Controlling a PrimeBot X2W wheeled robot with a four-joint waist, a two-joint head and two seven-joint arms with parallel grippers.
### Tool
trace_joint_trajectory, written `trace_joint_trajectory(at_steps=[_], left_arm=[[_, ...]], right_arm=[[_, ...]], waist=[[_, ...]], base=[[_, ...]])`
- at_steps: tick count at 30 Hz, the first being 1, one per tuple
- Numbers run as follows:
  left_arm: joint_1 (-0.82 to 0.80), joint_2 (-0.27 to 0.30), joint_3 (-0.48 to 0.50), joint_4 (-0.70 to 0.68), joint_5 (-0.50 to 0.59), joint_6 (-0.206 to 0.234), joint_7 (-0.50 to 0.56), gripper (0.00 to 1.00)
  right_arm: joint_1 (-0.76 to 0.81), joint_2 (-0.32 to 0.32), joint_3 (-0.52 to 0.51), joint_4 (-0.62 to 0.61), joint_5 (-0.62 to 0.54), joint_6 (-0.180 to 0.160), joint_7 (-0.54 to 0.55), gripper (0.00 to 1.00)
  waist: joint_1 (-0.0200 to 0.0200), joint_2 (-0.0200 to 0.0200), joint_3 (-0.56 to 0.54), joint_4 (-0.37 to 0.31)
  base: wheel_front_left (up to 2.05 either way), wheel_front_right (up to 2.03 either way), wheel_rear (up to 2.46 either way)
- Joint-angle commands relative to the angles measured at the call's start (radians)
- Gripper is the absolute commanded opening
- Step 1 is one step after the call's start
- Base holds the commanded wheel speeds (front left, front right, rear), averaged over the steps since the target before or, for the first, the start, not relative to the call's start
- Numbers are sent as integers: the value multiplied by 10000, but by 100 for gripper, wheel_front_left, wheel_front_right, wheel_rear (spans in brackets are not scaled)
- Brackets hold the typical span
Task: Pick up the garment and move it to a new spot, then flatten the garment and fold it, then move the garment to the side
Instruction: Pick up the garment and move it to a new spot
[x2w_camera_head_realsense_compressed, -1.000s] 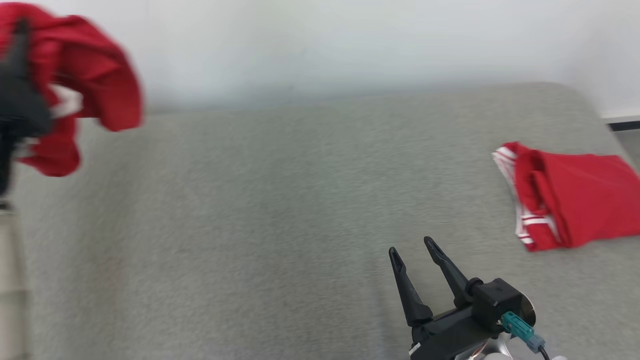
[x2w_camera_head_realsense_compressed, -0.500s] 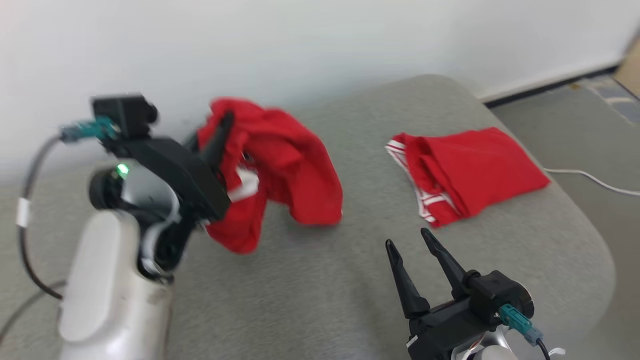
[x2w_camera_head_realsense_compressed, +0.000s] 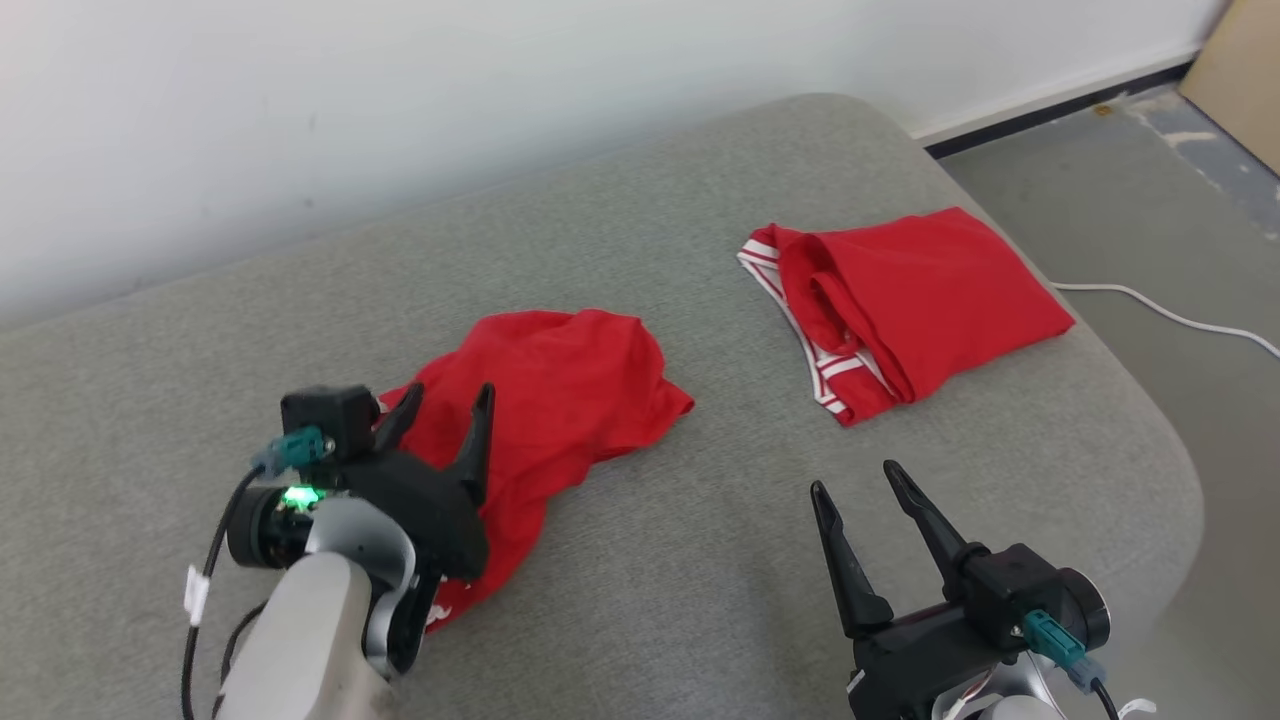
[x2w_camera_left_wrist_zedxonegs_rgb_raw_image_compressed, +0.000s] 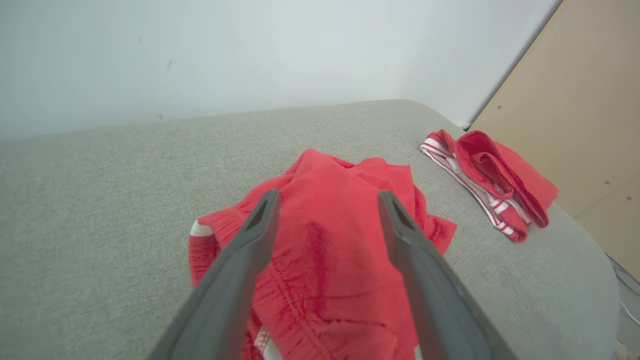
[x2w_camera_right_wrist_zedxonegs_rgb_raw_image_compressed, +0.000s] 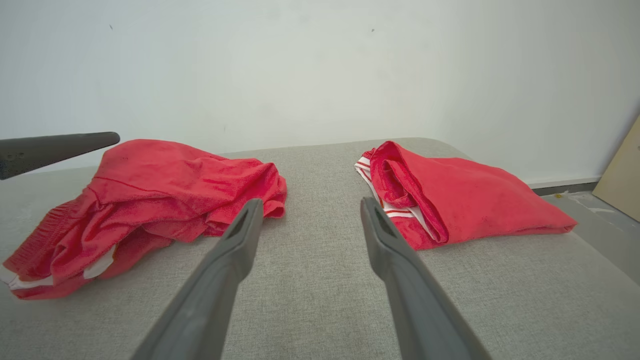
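The crumpled red garment (x2w_camera_head_realsense_compressed: 585, 385) with white trim lies in a heap on the grey padded surface (x2w_camera_head_realsense_compressed: 700, 580), left of centre. My left gripper (x2w_camera_head_realsense_compressed: 450, 392) hovers just over its near end, open, with nothing between its fingers. The left wrist view shows the garment (x2w_camera_left_wrist_zedxonegs_rgb_raw_image_compressed: 345, 280) spread under and beyond the open left gripper (x2w_camera_left_wrist_zedxonegs_rgb_raw_image_compressed: 329, 194). My right gripper (x2w_camera_head_realsense_compressed: 855, 478) stands open above bare surface at the lower right. In the right wrist view the garment (x2w_camera_right_wrist_zedxonegs_rgb_raw_image_compressed: 175, 185) is to the left of the right gripper (x2w_camera_right_wrist_zedxonegs_rgb_raw_image_compressed: 311, 201), and a left finger (x2w_camera_right_wrist_zedxonegs_rgb_raw_image_compressed: 55, 147) pokes in above the heap.
A second red garment (x2w_camera_head_realsense_compressed: 920, 290), folded, with white stripes, lies at the surface's far right near its rounded edge. Past that edge is grey floor (x2w_camera_head_realsense_compressed: 1150, 200) with a white cable (x2w_camera_head_realsense_compressed: 1170, 315) and a wooden board (x2w_camera_head_realsense_compressed: 1240, 70). A white wall runs behind.
The head camera swung, shifting the whole picture. My left gripper carried the garment in from the left, lowered it onto the surface and opened, letting it go. The right gripper stayed open.
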Motion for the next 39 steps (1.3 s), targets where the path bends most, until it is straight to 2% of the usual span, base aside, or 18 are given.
trace_joint_trajectory(at_steps=[1, 5, 10, 14, 22, 26, 32, 39], left_arm=[[275, 23, 17, 135, -60, -36, -374, 100], [636, 92, 130, 554, -26, -145, -2127, 100], [1271, 319, 206, 320, 329, 30, -2956, 100], [2057, 426, 490, -409, 488, 244, -3082, 100], [4129, 549, 1440, -2776, 1018, 713, -3080, 100], [4816, 547, 1654, -3227, 1139, 713, -3082, 100], [5984, 389, 2130, -4035, 1062, 945, -3083, 100], [6453, 338, 2385, -4290, 1156, 914, -3084, 100]], right_arm=[[65, 11, -6, -38, -143, -26, 59, 100], [122, -74, -290, -94, -551, -28, 289, 100], [318, -231, -785, -135, -619, -26, 408, 100], [454, -342, -1086, -62, -640, -28, 452, 100], [751, -426, -1389, 306, -620, -28, 456, 100], [838, -434, -1536, 415, -492, -26, 473, 100], [1011, -181, -2161, 226, -382, -26, 466, 100], [1180, -34, -1967, 59, -296, -26, 473, 100]], waist=[[-1, -1, -83, 388], [-1, -1, -435, 1026], [-1, -1, -874, 1761], [-1, -1, -1196, 2238], [-1, -1, -1667, 2877], [-1, -1, -1782, 3041], [-1, -1, -1878, 3212], [-1, -1, -1875, 3233]], base=[[0, 0, 0], [0, 0, 0], [0, 0, 0], [0, 0, 0], [0, 0, 0], [0, 0, 0], [0, 0, 0], [0, 0, 0]])
